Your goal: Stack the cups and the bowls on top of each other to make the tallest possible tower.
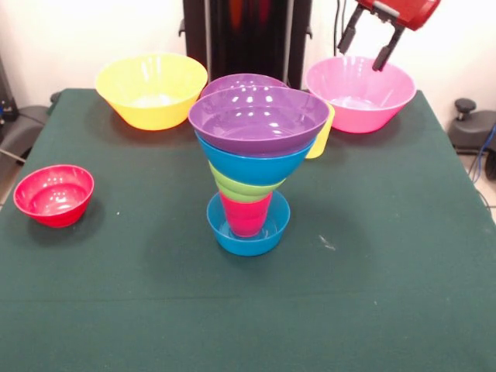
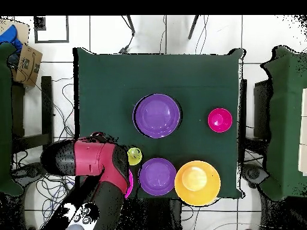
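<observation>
- At the middle of the green worktop (image 1: 387,310) we see the tower (image 1: 252,167): a small blue bowl (image 1: 248,236) sits at the bottom with the red cup (image 1: 246,215) standing in it.
- Above the red cup we find the lime green bowl (image 1: 236,188), then a medium blue bowl (image 1: 252,161), and a purple bowl (image 1: 258,118) on top, each wider than the one below.
- From overhead we see only that top purple bowl (image 2: 157,115), which hides the rest of the stack.
- Just behind the tower sits a second purple bowl (image 1: 244,81), mostly hidden in the front view and plain from above (image 2: 157,176).
- To the tower's right, partly hidden behind it, we make out what seems to be the yellow cup (image 1: 322,139); from above it shows as a small yellowish round (image 2: 135,156) beside the arm.
- Far left on the worktop rests the large yellow bowl (image 1: 152,89), and far right the large pink bowl (image 1: 359,93).
- Near the left edge, well apart from everything else, lies the small red bowl (image 1: 54,194).
- Above the pink bowl's far rim hangs the claw (image 1: 366,48), its two dark fingers spread apart and holding nothing.
- From overhead the red and black arm (image 2: 96,162) covers most of the pink bowl.
</observation>
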